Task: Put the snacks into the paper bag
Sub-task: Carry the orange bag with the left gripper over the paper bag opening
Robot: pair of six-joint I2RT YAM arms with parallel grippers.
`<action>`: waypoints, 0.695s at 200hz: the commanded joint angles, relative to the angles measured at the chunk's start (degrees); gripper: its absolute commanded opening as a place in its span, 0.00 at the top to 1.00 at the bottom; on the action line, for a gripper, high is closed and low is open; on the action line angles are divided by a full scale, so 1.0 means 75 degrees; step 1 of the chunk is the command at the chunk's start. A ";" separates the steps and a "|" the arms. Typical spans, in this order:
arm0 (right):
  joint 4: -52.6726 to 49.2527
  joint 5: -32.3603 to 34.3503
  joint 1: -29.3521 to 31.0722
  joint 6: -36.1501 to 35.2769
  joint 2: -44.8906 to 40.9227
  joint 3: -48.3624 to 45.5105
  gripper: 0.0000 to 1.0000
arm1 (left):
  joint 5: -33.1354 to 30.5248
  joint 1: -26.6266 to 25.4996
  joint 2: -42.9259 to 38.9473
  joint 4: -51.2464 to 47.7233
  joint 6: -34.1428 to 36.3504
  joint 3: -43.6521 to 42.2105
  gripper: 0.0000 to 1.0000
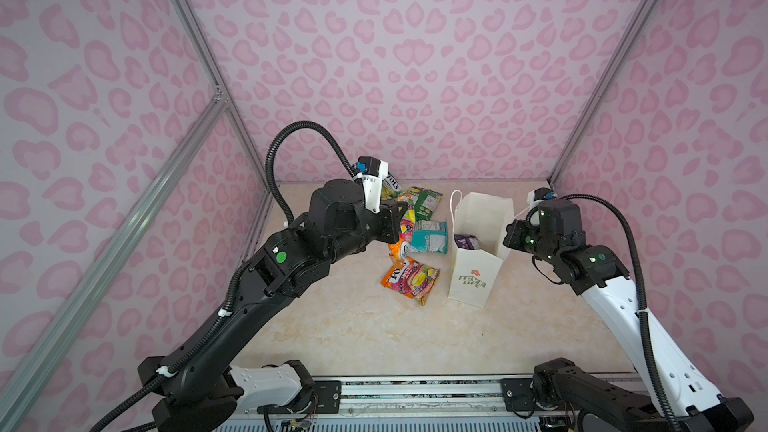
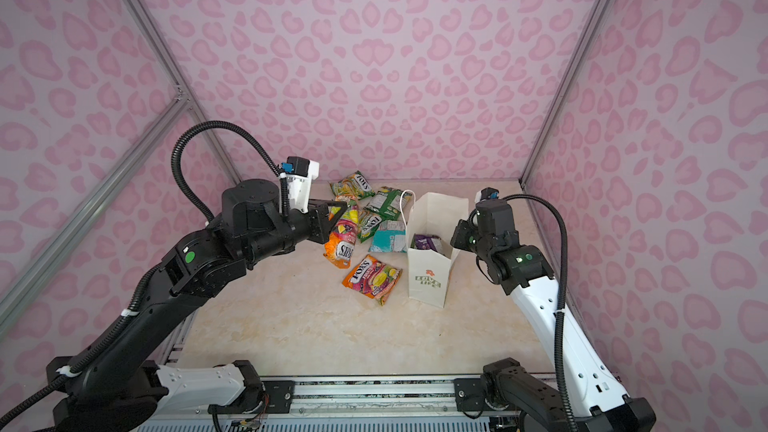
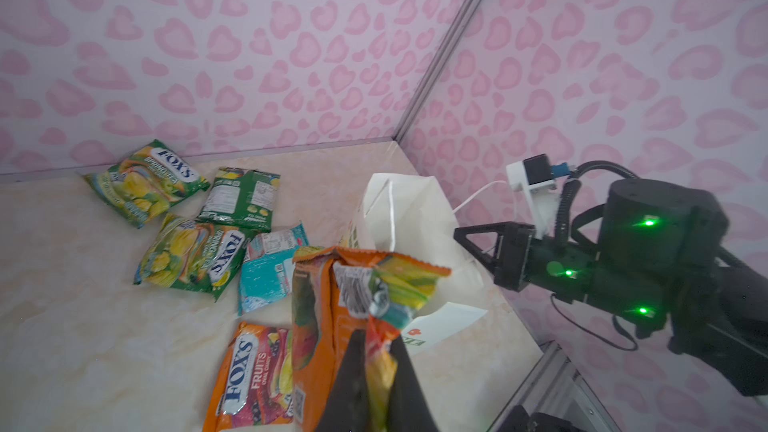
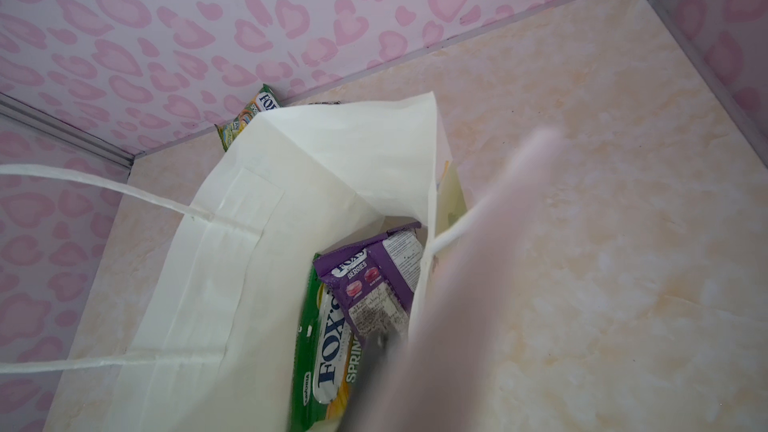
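Soft even light, blurred wrist foreground

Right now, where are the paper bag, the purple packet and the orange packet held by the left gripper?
paper bag (image 1: 467,263): a top view, front wall above the print.
purple packet (image 4: 365,280): right wrist view, its printed face.
held orange packet (image 3: 328,338): left wrist view, its orange panel.

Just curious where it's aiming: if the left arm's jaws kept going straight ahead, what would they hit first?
Most likely the paper bag, straight ahead of the left gripper, whose jaws pinch an orange packet. Whether it would strike the bag's wall or clear the rim is unclear.
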 commanded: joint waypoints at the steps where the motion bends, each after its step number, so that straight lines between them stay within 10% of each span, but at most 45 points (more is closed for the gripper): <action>1: 0.0017 0.0070 0.0011 0.0065 -0.0040 -0.0093 1.00 | 0.1056 -0.0157 0.0494 0.0859 0.0165 0.0696 0.97; 139: -0.0117 -0.0094 0.0004 -0.0019 -0.0324 -0.0199 1.00 | 0.1270 -0.0774 0.5342 0.1021 0.0591 0.5730 0.97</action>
